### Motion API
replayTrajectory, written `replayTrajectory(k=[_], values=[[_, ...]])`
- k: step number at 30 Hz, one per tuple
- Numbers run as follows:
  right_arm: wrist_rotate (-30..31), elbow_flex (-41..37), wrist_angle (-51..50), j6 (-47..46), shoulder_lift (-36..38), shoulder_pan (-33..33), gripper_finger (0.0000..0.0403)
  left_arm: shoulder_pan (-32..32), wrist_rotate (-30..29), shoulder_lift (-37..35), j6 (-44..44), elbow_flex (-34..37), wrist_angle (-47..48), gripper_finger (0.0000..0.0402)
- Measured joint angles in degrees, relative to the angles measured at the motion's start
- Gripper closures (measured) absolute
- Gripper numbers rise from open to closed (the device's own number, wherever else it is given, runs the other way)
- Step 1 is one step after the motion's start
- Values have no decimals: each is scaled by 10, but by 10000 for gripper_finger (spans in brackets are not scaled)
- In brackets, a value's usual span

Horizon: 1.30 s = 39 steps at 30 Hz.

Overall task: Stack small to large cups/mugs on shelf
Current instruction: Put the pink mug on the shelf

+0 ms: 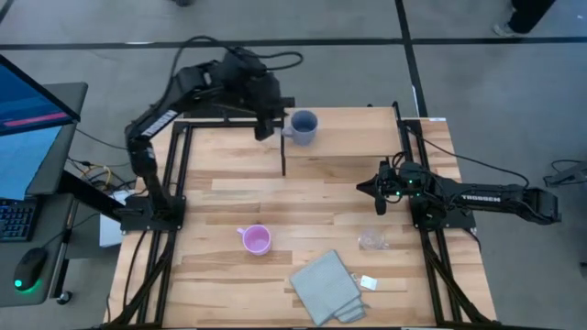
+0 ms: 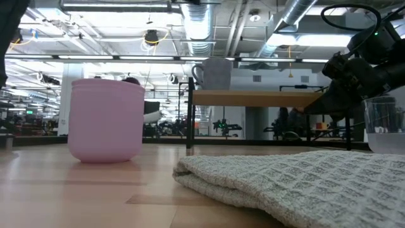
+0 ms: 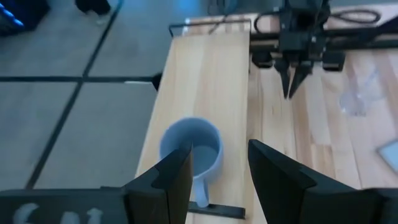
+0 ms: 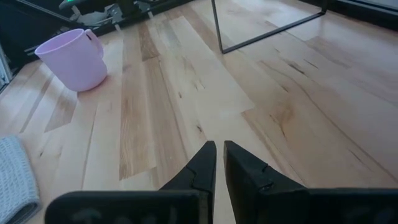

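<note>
Shelf (image 1: 367, 117) first, since it is the biggest thing in play: in my overhead picture it runs across the upper middle, and the blue-grey mug (image 1: 304, 126) already stands on its left end, handle toward the left gripper (image 1: 265, 129). That gripper hangs just beside the mug with its fingers spread and nothing between them; in the left wrist view the mug (image 3: 192, 147) sits just ahead of the gap.

My worry here is the handle. If I pull that arm away carelessly, a finger could catch it and drag the mug off the shelf's near edge (it stands close to the corner).

Next down in size, the pink-lilac mug (image 1: 256, 239) stands on the table at lower centre-left, well apart from both arms. Nesting it into the blue-grey one looks tight to me; a tilted descent could jam it on the rim or tip both.

Smallest, the clear cup (image 1: 371, 241) sits at lower right, near the folded cloth (image 1: 326, 286). It is hard to see against the wood, so a misjudged grasp could knock it over.

Right gripper (image 1: 381, 196) waits at centre right, fingers nearly together, holding nothing.
</note>
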<state>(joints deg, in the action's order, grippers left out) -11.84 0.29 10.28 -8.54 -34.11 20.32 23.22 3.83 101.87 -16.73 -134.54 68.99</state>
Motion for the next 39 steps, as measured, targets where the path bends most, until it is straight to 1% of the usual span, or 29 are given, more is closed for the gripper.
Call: replayTrajectory(k=[6, 12, 16, 20, 23, 26, 30, 33, 39], values=[[0, 0, 0, 0, 0, 0, 347, 0, 0, -39, 13, 0, -10, 255], [0, 0, 0, 0, 0, 0, 347, 0, 4, -55, 15, 0, -36, 257], [0, 0, 0, 0, 0, 0, 347, 0, 16, -60, 15, 7, -38, 271], [0, 0, 0, 0, 0, 0, 347, 7, 28, -79, 16, 42, -38, 289], [0, 0, 0, 0, 0, 0, 347, 15, 58, -119, 28, 100, -72, 300], [0, 0, 0, 0, 0, 0, 347, 22, 72, -178, 41, 197, -143, 307], [0, 0, 0, 0, 0, 0, 347, 26, 67, -267, 66, 339, -243, 310], [0, 0, 0, 0, 0, 0, 347, 26, 46, -328, 70, 431, -283, 310], [0, 0, 0, 0, 0, 0, 347, 12, 52, -425, 88, 598, -344, 310]])
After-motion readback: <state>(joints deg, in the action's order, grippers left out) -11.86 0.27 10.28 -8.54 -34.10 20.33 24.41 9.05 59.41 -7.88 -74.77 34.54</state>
